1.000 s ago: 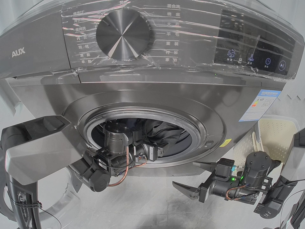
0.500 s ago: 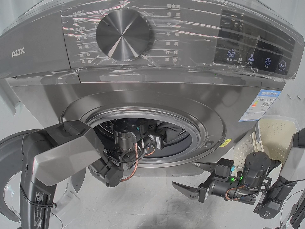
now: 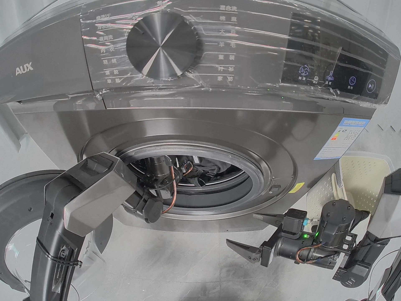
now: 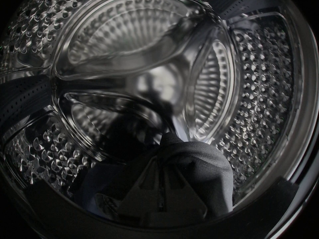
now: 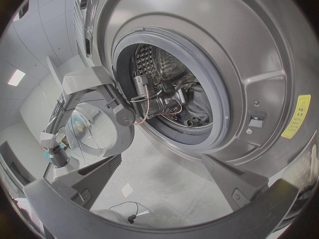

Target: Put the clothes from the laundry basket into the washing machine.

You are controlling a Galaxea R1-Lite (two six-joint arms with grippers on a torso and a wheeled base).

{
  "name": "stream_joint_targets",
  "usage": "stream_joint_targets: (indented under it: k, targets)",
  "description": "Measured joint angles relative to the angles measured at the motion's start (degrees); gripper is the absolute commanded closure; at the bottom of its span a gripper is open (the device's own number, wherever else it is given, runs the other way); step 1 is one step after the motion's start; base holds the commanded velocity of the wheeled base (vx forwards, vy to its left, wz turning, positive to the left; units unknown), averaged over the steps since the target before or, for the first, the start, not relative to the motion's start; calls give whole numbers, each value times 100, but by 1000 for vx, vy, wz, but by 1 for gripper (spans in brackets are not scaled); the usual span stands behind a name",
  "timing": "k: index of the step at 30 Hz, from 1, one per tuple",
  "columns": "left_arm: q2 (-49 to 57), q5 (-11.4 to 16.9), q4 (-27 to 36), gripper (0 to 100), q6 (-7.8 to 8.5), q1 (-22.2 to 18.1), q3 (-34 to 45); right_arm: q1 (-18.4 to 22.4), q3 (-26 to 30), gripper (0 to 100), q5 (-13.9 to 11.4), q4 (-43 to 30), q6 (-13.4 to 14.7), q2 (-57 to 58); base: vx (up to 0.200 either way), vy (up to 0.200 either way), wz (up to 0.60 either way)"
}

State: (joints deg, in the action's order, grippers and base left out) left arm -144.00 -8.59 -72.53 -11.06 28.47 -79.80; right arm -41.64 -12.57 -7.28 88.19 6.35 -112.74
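Looks like the loading step, caught at the drop-off. Finds the left hand [image 5: 190,120] well inside the perforated steel drum [image 4: 259,83] of the grey front-loading washing machine [image 3: 209,122], reached in through the round opening. Can tell that hand is shut: its fingers show against the dark, soft fabric garment [image 4: 199,170]. Places the garment low in the drum, near the front lip, bunched and partly hanging rather than lying flat.

Shows the right hand [image 3: 241,230] outside, low before the machine, parted wide and holding nothing, near the cream perforated plastic laundry basket [image 3: 363,180] to the machine's right. Cannot see the basket's floor, so cannot say what remains in it.

Next, probably: release, then draw the left arm straight back out. Calls for clearing the grey door seal [image 5: 212,83] without dragging cloth over the lip. Worth checking for snagged fabric.
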Motion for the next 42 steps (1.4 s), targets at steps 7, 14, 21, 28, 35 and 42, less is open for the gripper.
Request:
stream_joint_targets:
  k: [7, 14, 21, 28, 35, 42]
  targets:
    - [-104, -158, 44, 0, -76, -112, -280, 0, 1, 0, 0, 2, 0, -27, 0, 0, 0]
    - [-55, -68, 90, 0, -82, -46, 158, 0, 1, 0, -2, 2, 5, -35, 0, 0, 0]
    - [256, 217, 154, 0, -32, 37, 1103, 0, 1, 0, -2, 2, 5, -38, 0, 0, 0]
    - [761, 556, 257, 0, 228, 152, 2113, 0, 9, 0, -5, 2, 5, -40, 0, 0, 0]
    - [1337, 806, 293, 0, 428, 375, 2925, 0, 9, 0, -5, 2, 7, -40, 0, 0, 0]
    - [1746, 1075, 268, 0, 424, 529, 2977, 0, 1, 0, -2, -2, 7, -46, 0, 0, 0]
